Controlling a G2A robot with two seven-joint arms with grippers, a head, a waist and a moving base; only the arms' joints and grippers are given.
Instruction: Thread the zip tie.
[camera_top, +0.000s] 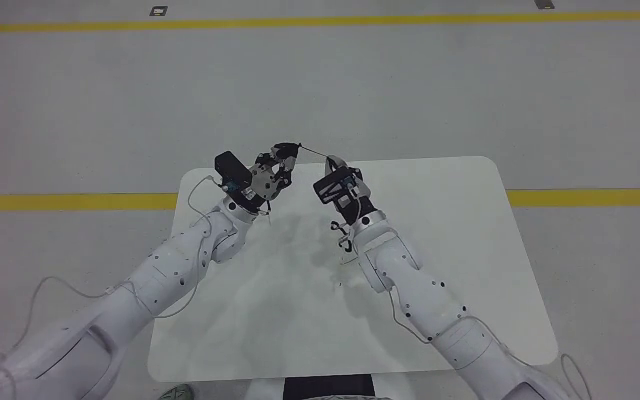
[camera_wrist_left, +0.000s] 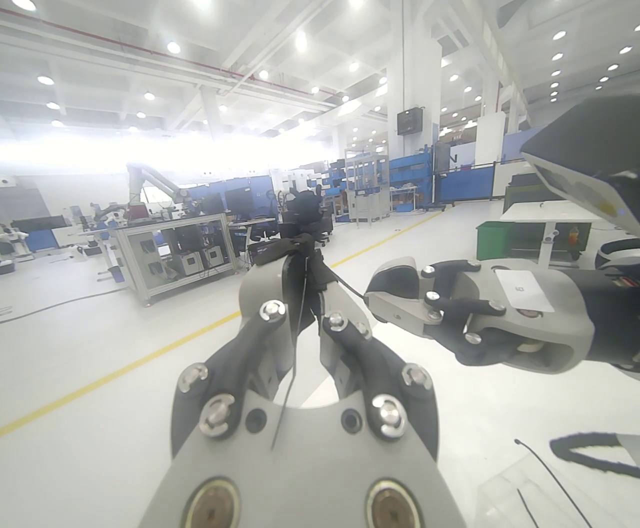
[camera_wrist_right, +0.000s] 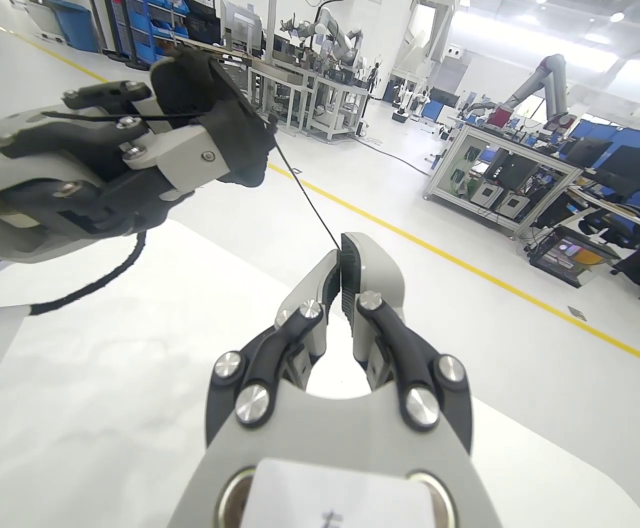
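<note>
White tabletop (camera_top: 470, 300) sits closest to me, and both arms stretch out over it toward its far edge. On my right wrist camera the right gripper (camera_wrist_right: 341, 252) is clenched. Its ribbed pads (camera_wrist_right: 348, 295) are pressed together, with the tip of the black zip tie (camera_wrist_right: 305, 192) pinched between them right at the fingertips.

From that pinch the tie runs straight up and across to the left gripper (camera_wrist_left: 302, 255). That gripper sits just beside the right one, the two sets of tips near but not touching. It is clamped too, its black-covered fingertips (camera_wrist_right: 220, 125) closed on the tie. I can see a small knob on the tie where it leaves those tips, though I cannot tell whether that is the head. A second length of the tie passes back between the left fingers and ends loose over that gripper's palm. The whole tie hangs in the air above the table's far edge.

Off to one side a thin black strand (camera_wrist_left: 545, 470) lies flat on the tabletop, well apart from both grippers. Past the table, a yellow floor line (camera_top: 90, 201) runs roughly level with its far edge. A second yellow line (camera_top: 320, 21) crosses the grey floor farther out.
</note>
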